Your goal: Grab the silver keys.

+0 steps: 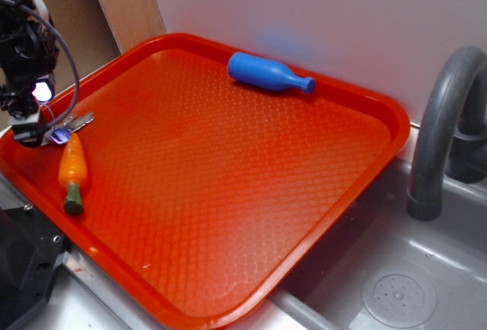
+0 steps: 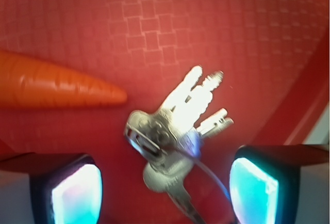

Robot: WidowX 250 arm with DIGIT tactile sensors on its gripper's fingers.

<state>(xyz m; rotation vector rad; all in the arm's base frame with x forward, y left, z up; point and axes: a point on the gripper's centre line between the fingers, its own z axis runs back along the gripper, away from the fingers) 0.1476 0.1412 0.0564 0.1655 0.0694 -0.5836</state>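
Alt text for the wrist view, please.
A bunch of silver keys lies on the red tray between the open pincer fingertips, untouched. An orange toy carrot's tip points at them from the left.

you can see the silver keys (image 2: 178, 118) are shiny metal and catch bright light. the red tray (image 1: 228, 193) looks like hard plastic with a bumpy little-square pattern, smooth on its rim. the toy carrot (image 1: 72, 170) is smooth, glossy plastic with soft ridges. the blue bottle (image 1: 266, 73) looks like matt plastic. the grey tap (image 1: 441, 117) and sink (image 1: 396, 292) look smooth and dull.
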